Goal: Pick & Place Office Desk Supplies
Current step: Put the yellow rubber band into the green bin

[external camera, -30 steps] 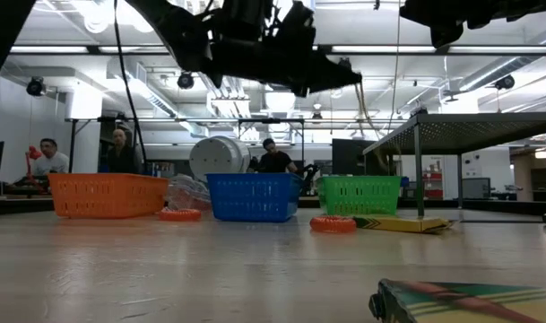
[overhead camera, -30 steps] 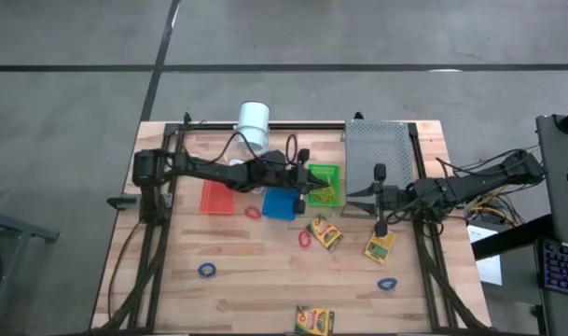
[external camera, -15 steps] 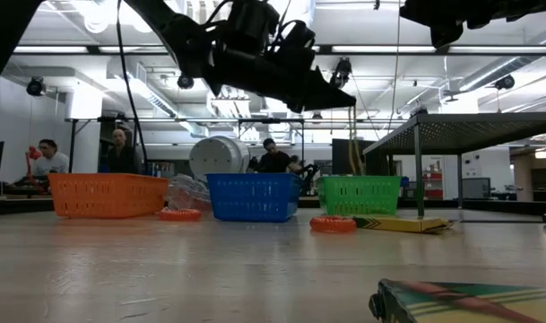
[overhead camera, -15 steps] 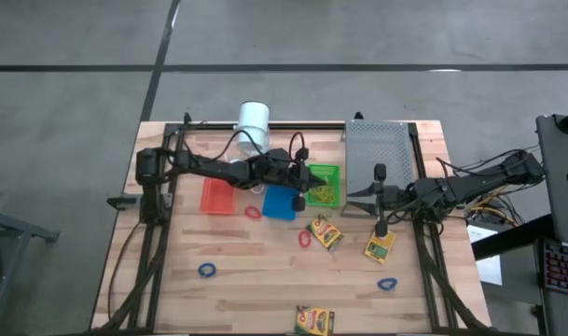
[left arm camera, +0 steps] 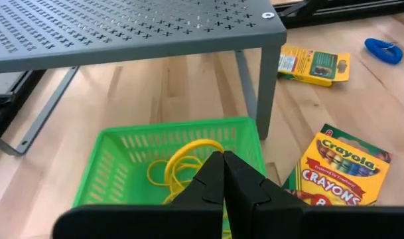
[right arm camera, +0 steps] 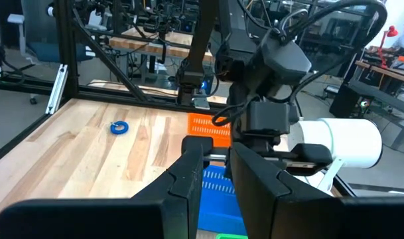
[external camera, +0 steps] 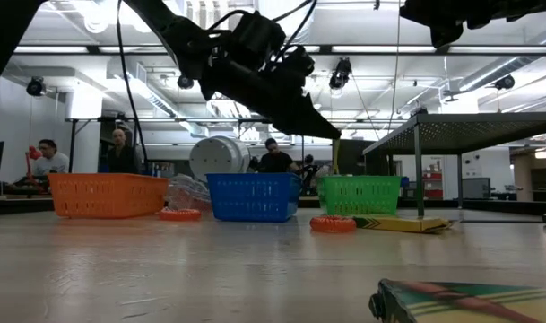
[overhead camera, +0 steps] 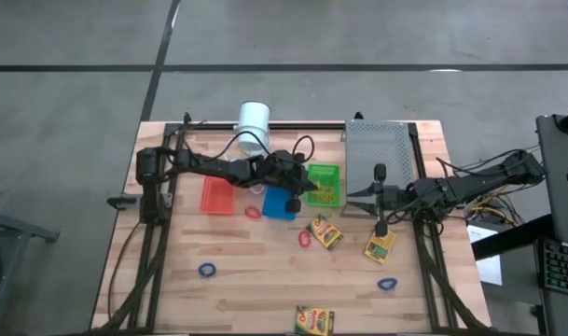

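The wooden surface (overhead camera: 237, 271) is seen from above, with the grey perforated tray (overhead camera: 377, 154) set at its 1 o'clock corner. At centre, three baskets are lined up: the red-orange basket (overhead camera: 216, 197), the blue basket (overhead camera: 280, 204) and, toward 3 o'clock of them, the green basket (overhead camera: 326, 185), in which a yellow rubber band (left arm camera: 178, 169) is seen lying. Crayon boxes are scattered at 4 to 6 o'clock: one (overhead camera: 325, 232) just below the green basket, one (overhead camera: 380, 246) further right, one (overhead camera: 314, 320) at the front edge. The left gripper (overhead camera: 309, 189) is held over the green basket, fingers (left arm camera: 208, 182) pressed fully together, a yellow rubber band hanging from between them. The right gripper (overhead camera: 378, 199) is parked at 3 o'clock beside the tray, fingers (right arm camera: 188, 172) parted and empty. Blue bands (overhead camera: 206, 270) and (overhead camera: 386, 283) and red bands (overhead camera: 254, 212) and (overhead camera: 304, 239) lie loose.
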`<state>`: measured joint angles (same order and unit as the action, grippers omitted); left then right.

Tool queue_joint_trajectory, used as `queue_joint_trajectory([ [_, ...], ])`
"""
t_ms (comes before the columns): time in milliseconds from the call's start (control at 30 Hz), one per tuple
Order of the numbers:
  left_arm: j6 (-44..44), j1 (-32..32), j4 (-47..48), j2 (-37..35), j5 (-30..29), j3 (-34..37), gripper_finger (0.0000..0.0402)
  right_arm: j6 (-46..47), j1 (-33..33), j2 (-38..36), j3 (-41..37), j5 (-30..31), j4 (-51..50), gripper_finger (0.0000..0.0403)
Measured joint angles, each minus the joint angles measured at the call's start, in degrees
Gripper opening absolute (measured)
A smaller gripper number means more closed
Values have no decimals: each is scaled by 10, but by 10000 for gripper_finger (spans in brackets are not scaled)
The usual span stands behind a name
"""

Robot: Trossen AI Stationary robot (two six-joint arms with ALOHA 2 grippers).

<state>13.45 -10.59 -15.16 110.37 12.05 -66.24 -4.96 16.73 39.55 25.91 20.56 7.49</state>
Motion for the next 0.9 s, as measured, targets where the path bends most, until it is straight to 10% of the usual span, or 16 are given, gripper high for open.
queue_joint_trajectory([
  [900, -30, 0, 88, 111, 4, -92, 3, 0, 0, 0, 0, 0, 0, 75],
])
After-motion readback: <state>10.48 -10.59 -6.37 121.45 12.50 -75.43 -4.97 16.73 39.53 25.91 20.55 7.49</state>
